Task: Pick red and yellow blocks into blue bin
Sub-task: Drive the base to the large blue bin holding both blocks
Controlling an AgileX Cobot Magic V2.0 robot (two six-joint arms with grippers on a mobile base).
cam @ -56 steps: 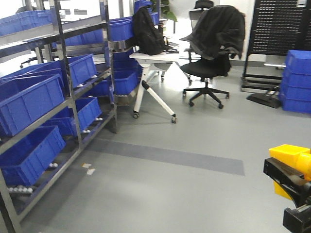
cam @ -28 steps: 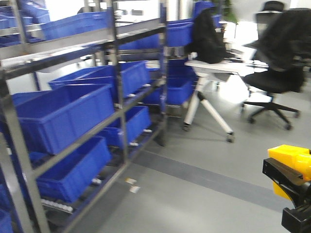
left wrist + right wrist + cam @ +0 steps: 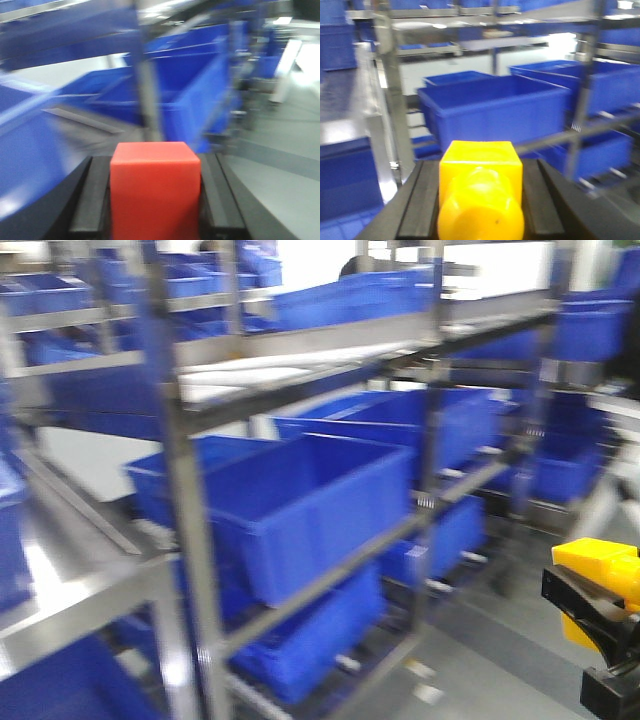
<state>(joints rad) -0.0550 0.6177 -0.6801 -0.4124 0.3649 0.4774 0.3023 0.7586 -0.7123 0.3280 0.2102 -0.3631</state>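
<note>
In the left wrist view, the left gripper point(image 3: 155, 161) is clenched on the red cube point(image 3: 155, 197). The plain, smooth-faced cube fills the six o'clock part of the picture. Black fingers point(image 3: 95, 195) press against both of its sides, at nine and three o'clock of the cube. Beyond it, at twelve to one o'clock, we see a blurred blue bin point(image 3: 192, 97) behind an upright metal post. Grey floor point(image 3: 285, 165) lies at three o'clock.

In the right wrist view, the right gripper point(image 3: 481, 167) is grasping the yellow brick point(image 3: 481, 195), with a black finger tight against each flank. The brick sits at six o'clock, and one of its round studs bulges toward the camera at the lower edge. Straight ahead at twelve o'clock, well apart from the brick, the same kind of large blue bin rests on a shelf with its open top facing up. We see a thick rim and a smooth front wall.

The front view is heavily blurred. A metal shelving rack point(image 3: 190, 540) spans nearly the whole picture and carries many blue crates point(image 3: 455, 540) on several levels. The biggest, nearest bin stands at the centre on a middle shelf. At four o'clock the right gripper enters from the edge with the yellow brick in its hold, below and to the right of that bin and not touching it. Neither block is inside any bin. The left gripper does not appear in this view.
</note>
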